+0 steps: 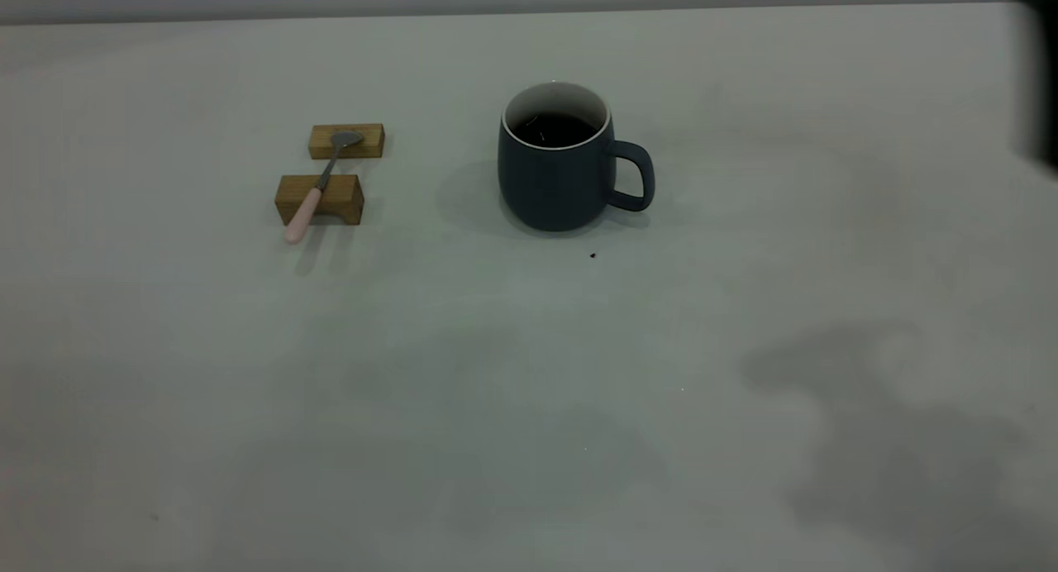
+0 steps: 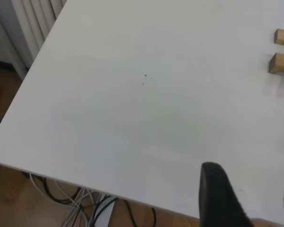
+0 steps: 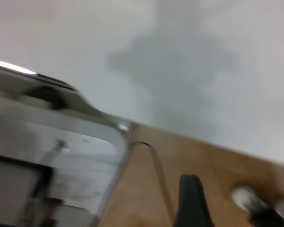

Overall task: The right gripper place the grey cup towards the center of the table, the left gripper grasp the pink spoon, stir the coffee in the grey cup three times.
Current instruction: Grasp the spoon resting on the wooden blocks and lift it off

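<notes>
The grey cup stands upright near the middle of the table, handle toward the right, with dark coffee inside. To its left the pink spoon lies across two wooden blocks, bowl on the far block, pink handle sticking out toward the front. The left gripper hovers open and empty above the table's near left corner, far from the spoon. The right gripper is off the table over the wooden floor; one black finger shows with nothing beside it. Its arm is a dark blur at the far right.
A tiny dark speck lies just in front of the cup. In the left wrist view the table's edge runs above cables on the floor. A shiny metal part fills the right wrist view beside the gripper.
</notes>
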Controlling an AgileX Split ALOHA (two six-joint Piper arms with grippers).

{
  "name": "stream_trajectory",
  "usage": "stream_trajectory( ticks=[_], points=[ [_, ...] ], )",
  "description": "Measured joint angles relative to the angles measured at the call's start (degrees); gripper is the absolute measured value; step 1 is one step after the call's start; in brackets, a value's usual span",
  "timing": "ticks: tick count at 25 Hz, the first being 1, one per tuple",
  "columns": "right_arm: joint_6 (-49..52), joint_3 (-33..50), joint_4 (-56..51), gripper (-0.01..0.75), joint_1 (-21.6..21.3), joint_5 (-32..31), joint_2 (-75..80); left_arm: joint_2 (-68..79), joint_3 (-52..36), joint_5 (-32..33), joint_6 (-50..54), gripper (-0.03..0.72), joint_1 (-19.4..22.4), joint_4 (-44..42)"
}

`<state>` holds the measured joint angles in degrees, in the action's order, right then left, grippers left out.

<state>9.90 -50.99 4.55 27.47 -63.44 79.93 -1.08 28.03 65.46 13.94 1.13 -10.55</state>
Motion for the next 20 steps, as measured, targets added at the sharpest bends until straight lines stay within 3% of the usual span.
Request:
stream_trajectory(
  ticks=[4,8,14,20],
  points=[
    [3.9,12.2,3.1,0.574,-1.1,-1.0,-11.2,0.0,0.0,0.0,0.0,0.415,0.0,0.0],
    [4.4,20.5,3.0,0.574,-8.4,-1.9,-22.5,0.0,0.0,0.0,0.0,0.415,0.0,0.0],
    [4.4,22.2,2.7,0.574,-19.1,-1.9,-42.0,0.0,0.0,0.0,0.0,0.415,0.0,0.0],
    [4.4,22.4,5.0,0.574,-22.5,-1.9,-56.5,0.0,0.0,0.0,0.0,0.415,0.0,0.0]
  ],
)
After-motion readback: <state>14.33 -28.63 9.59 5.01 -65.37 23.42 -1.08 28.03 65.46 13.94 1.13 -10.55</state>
